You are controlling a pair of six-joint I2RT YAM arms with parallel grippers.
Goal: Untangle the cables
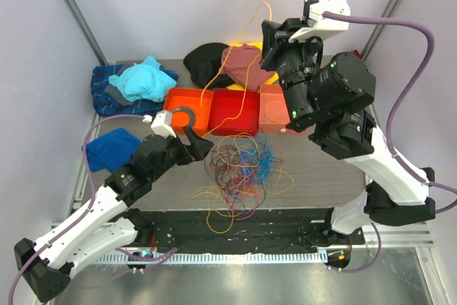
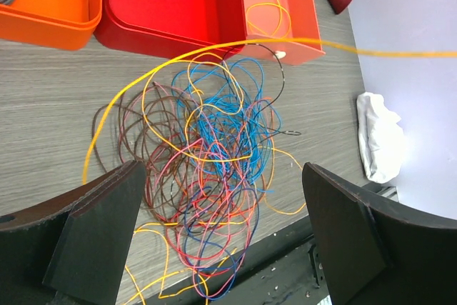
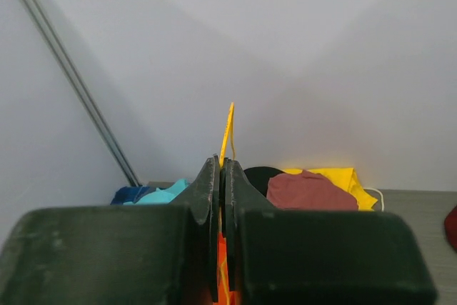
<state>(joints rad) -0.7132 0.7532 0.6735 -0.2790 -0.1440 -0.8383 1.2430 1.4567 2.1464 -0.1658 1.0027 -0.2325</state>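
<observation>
The cables (image 1: 241, 171) lie in a loose tangle of blue, red, orange, yellow and brown wires on the wooden table, near its front edge. They also show in the left wrist view (image 2: 214, 151). My left gripper (image 1: 201, 146) is open and empty just left of the tangle, with the wires between and below its fingers (image 2: 93, 241). My right gripper (image 1: 270, 33) is raised high at the back, shut on one yellow-orange cable (image 3: 227, 128). That cable hangs slack down over the bins into the pile (image 2: 214, 46).
Three bins stand in a row behind the tangle: orange (image 1: 187, 108), red (image 1: 234, 112) and orange-red (image 1: 275, 108). Clothes lie at the back: teal (image 1: 146, 80), black (image 1: 207, 62), maroon (image 1: 246, 62). A blue cloth (image 1: 114, 148) lies left. A white cloth (image 2: 378, 137) lies on the table's front right corner.
</observation>
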